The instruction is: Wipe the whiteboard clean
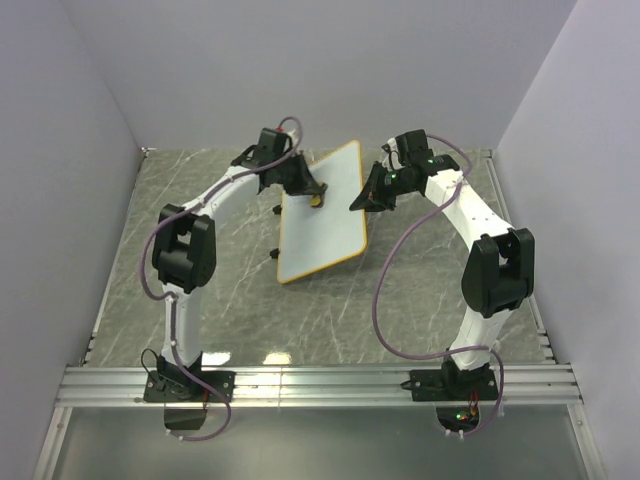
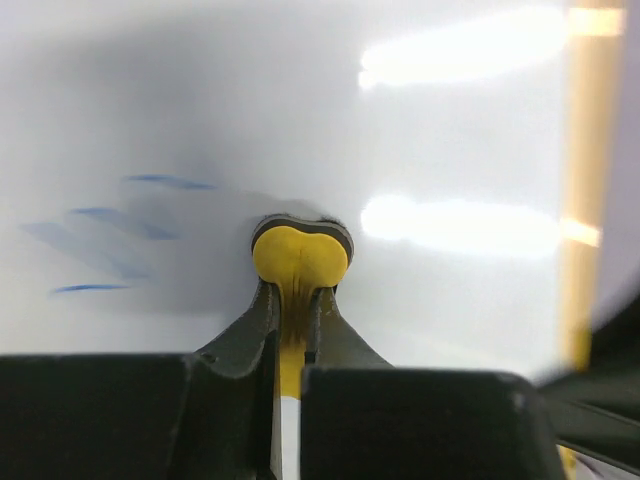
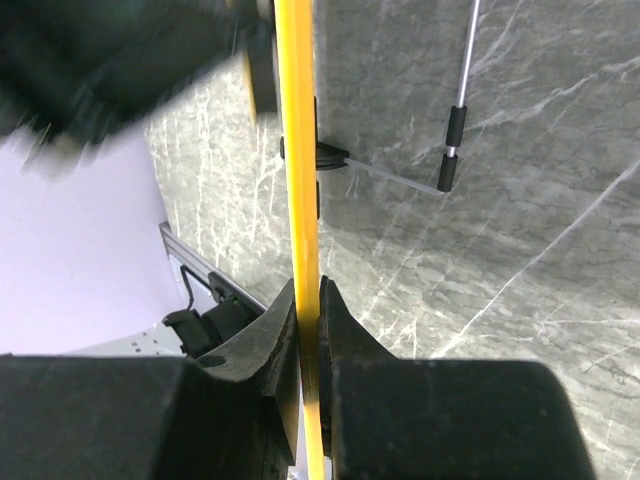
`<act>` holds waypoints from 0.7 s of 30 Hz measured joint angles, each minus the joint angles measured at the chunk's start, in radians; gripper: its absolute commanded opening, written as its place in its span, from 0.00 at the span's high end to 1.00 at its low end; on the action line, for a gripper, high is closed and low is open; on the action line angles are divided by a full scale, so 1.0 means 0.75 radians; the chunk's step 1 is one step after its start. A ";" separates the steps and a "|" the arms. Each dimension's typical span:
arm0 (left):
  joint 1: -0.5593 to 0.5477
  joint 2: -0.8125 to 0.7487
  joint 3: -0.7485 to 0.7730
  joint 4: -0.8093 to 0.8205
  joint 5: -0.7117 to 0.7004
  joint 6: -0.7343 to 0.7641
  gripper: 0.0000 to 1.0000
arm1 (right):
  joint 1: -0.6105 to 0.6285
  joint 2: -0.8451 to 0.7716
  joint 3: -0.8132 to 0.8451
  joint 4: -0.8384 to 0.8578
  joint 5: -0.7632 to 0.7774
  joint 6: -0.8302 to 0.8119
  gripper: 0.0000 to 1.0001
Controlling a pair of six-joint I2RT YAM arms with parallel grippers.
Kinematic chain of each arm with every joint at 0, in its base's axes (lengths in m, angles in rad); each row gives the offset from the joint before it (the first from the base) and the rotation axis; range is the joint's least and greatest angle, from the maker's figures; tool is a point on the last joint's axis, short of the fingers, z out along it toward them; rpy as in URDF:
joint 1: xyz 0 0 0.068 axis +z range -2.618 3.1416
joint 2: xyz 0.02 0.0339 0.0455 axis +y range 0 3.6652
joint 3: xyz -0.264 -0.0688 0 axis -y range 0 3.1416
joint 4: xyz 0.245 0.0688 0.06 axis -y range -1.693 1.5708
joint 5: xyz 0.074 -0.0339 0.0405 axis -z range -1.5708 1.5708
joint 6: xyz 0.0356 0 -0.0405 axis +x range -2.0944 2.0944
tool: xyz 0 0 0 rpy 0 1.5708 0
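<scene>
The whiteboard point(image 1: 325, 225) is held tilted above the table's middle, white with a thin orange rim. My right gripper point(image 1: 360, 200) is shut on its right edge; in the right wrist view the orange rim point(image 3: 297, 150) runs edge-on between the closed fingers of that gripper point(image 3: 308, 300). My left gripper point(image 1: 316, 197) is shut on the yellow-and-black eraser point(image 2: 300, 255), which presses against the board face point(image 2: 450, 120). Blurred blue scribbles point(image 2: 110, 235) lie just left of the eraser.
The grey marble tabletop point(image 1: 430, 270) lies under the board. Small black clips point(image 1: 277, 210) stick out from the board's left edge, with a thin wire leg point(image 3: 455, 140) behind it. Lilac walls enclose three sides, and an aluminium rail point(image 1: 320, 385) runs along the near edge.
</scene>
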 measured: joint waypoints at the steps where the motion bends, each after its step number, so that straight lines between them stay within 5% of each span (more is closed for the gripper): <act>1: 0.038 0.013 -0.030 0.004 -0.005 0.001 1.00 | 0.000 -0.001 -0.001 0.001 0.000 0.001 1.00; 9: 0.241 0.140 -0.104 -0.016 -0.084 0.031 1.00 | 0.003 -0.005 -0.005 0.009 -0.001 0.006 1.00; 17: 0.208 0.144 -0.034 -0.074 -0.099 0.084 1.00 | 0.004 -0.008 -0.005 0.008 -0.001 0.007 1.00; 21: 0.115 0.178 0.184 -0.143 -0.043 0.089 1.00 | 0.005 -0.008 -0.006 0.008 -0.001 0.008 1.00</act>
